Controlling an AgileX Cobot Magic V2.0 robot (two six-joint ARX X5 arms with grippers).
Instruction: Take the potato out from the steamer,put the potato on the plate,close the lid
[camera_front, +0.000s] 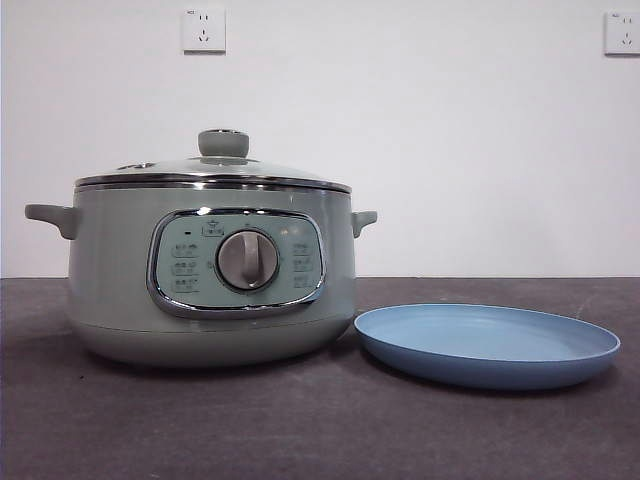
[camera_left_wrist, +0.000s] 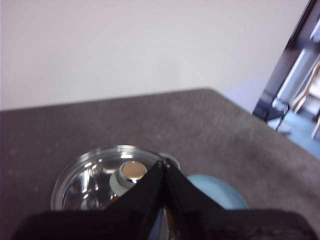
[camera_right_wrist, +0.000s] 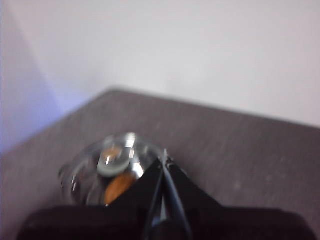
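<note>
The sage-green steamer (camera_front: 210, 275) stands at the left of the dark table with the glass lid (camera_front: 215, 172) closed on it. The lid also shows in the left wrist view (camera_left_wrist: 95, 175) and the right wrist view (camera_right_wrist: 112, 162). The potato (camera_right_wrist: 119, 186) shows as an orange-brown shape through the lid glass, inside the pot. The light-blue plate (camera_front: 487, 345) lies empty to the right of the steamer and peeks out in the left wrist view (camera_left_wrist: 217, 191). My left gripper (camera_left_wrist: 163, 162) and my right gripper (camera_right_wrist: 163, 161) are both shut, empty and high above the table.
A white wall with two sockets (camera_front: 204, 30) stands behind the table. The dark grey table (camera_front: 300, 430) runs across the front. A table edge and room furniture (camera_left_wrist: 295, 95) show beyond in the left wrist view.
</note>
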